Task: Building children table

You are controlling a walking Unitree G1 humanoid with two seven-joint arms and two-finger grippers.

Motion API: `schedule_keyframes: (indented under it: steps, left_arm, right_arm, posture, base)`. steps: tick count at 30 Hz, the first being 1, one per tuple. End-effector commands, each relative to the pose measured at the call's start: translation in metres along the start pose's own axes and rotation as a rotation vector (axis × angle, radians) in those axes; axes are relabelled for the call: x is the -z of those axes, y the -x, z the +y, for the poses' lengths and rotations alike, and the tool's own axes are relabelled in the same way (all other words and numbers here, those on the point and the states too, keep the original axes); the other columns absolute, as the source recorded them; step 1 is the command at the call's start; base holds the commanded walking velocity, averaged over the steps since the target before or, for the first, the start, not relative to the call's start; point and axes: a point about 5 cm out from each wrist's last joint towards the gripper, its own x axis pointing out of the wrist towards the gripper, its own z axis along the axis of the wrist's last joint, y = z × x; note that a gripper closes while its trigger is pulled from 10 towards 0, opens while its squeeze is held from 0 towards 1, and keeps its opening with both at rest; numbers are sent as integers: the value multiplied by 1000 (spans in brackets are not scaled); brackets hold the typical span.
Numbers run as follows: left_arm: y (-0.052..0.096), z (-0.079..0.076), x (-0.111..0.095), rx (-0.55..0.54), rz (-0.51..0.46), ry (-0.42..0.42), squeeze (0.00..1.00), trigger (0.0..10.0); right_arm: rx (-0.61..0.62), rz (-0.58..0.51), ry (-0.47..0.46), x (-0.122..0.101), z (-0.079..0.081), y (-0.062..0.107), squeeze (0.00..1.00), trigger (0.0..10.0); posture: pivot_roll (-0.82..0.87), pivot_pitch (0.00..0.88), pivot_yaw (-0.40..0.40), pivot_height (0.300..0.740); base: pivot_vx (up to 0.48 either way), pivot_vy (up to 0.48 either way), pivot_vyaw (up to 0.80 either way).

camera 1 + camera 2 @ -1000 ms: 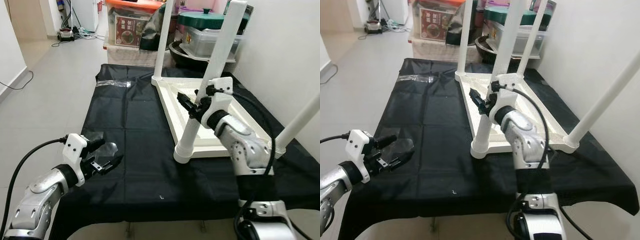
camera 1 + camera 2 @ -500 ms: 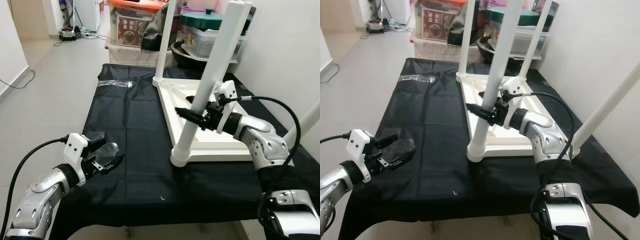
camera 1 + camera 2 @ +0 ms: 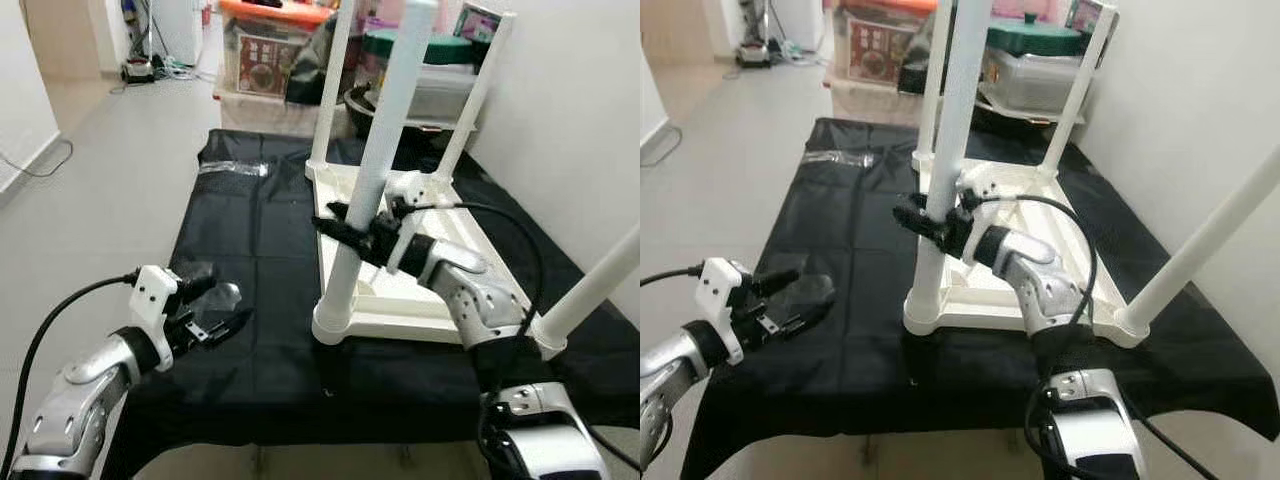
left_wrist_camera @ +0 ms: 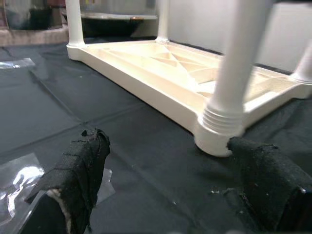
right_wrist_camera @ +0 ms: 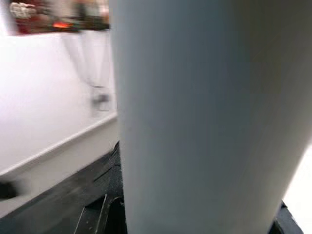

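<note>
The white children table [image 3: 400,290] lies upside down on a black cloth [image 3: 260,250] that covers a low surface, in the middle and toward 3 o'clock of the head views. Its four white legs stand up from the corners. The near left leg [image 3: 375,160] rises at about 12 o'clock from the near left corner, and its threaded foot sits in the corner socket [image 4: 217,129].

The right gripper [image 3: 345,228] reaches across from 3 o'clock and its black fingers are clamped around this near left leg, a little below the middle of the leg. In the right wrist view the white leg [image 5: 204,117] stands very close before the camera, with black finger parts at both sides of it.

The left gripper [image 3: 215,318] hovers low over the cloth at about 8 o'clock, well apart from the table. Its two black fingers [image 4: 80,170] stand apart and hold nothing. Just beside it a piece of clear plastic film [image 3: 222,295] lies on the cloth. One more clear plastic piece [image 3: 228,168] lies at the far left side of the cloth, at about 11 o'clock.

Behind the cloth, at 12 o'clock, there are storage boxes [image 3: 270,50] and a green lid [image 3: 1032,40]. A white wall [image 3: 580,120] stands at 3 o'clock.
</note>
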Motion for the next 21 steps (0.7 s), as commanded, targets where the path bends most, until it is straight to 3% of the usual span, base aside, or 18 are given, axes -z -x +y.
schedule_keyframes:
  steps: [1,2,3,4,5,8,9,10,11,12,13,14,15,16,18,19,20,21]
  left_arm:
    - [2,-1,1,8,7,12,0,10000]
    - [2,-1,1,8,7,12,0,10000]
    - [2,-1,1,9,8,10,0,10000]
    - [2,-1,1,9,8,10,0,10000]
    - [2,0,1,11,9,10,0,10000]
    - [2,0,1,11,9,10,0,10000]
    - [2,0,1,11,9,10,0,10000]
    - [2,0,1,11,9,10,0,10000]
    - [2,0,1,11,9,11,0,10000]
    - [2,0,1,11,9,11,0,10000]
    - [2,0,1,11,9,11,0,10000]
    - [1,0,1,12,9,11,0,10000]
    - [1,0,1,12,9,11,0,10000]
    - [1,0,1,12,7,13,0,10000]
    - [1,0,1,11,7,14,0,10000]
    - [1,0,1,11,6,15,0,10000]
    - [1,0,1,12,5,16,0,10000]
    - [1,0,1,12,4,17,0,10000]
  right_arm:
    - [706,210,-21,42,-50,42,0,0]
    - [706,210,-21,42,-50,42,0,0]
    - [883,248,-32,51,-57,58,0,0]
    - [883,248,-32,51,-57,58,0,0]
    - [976,260,-20,56,-54,72,0,0]
    - [994,263,3,58,-44,80,0,0]
    - [972,235,80,55,-32,81,0,0]
    - [972,235,80,55,-32,81,0,0]
    - [918,243,90,57,-20,78,0,706]
    - [918,243,90,57,-20,78,0,706]
    - [864,240,90,58,-12,72,0,10000]
    - [782,201,90,54,-3,64,318,10000]
    - [782,201,90,54,-3,64,318,10000]
    - [623,86,5,37,9,48,1000,10000]
    - [589,58,-16,33,11,45,1000,10000]
    - [461,26,-44,21,13,38,1000,10000]
    - [357,1,-38,11,10,36,0,10000]
    - [288,-16,-32,4,8,35,0,10000]
  posture:
    - [115,0,-155,740]
    - [115,0,-155,740]
    - [115,0,-155,740]
    - [115,0,-155,740]
    - [110,0,-150,740]
    - [104,0,-143,740]
    - [99,0,-140,740]
    - [99,0,-140,740]
    - [99,0,-140,740]
    - [99,0,-140,740]
    - [95,0,-137,740]
    - [94,0,-139,740]
    - [94,0,-139,740]
    - [94,0,-140,740]
    - [94,0,-140,740]
    - [94,0,-141,740]
    - [94,0,-141,740]
    - [94,0,-141,740]
  base:
    - [0,0,0]
    - [0,0,0]
    - [0,0,0]
    - [0,0,0]
    - [0,0,0]
    - [0,0,0]
    - [0,0,0]
    - [0,0,0]
    - [0,0,0]
    - [0,0,0]
    - [0,0,0]
    - [0,0,0]
    - [0,0,0]
    - [0,0,0]
    - [0,0,0]
    - [0,0,0]
    - [0,0,0]
    - [0,0,0]
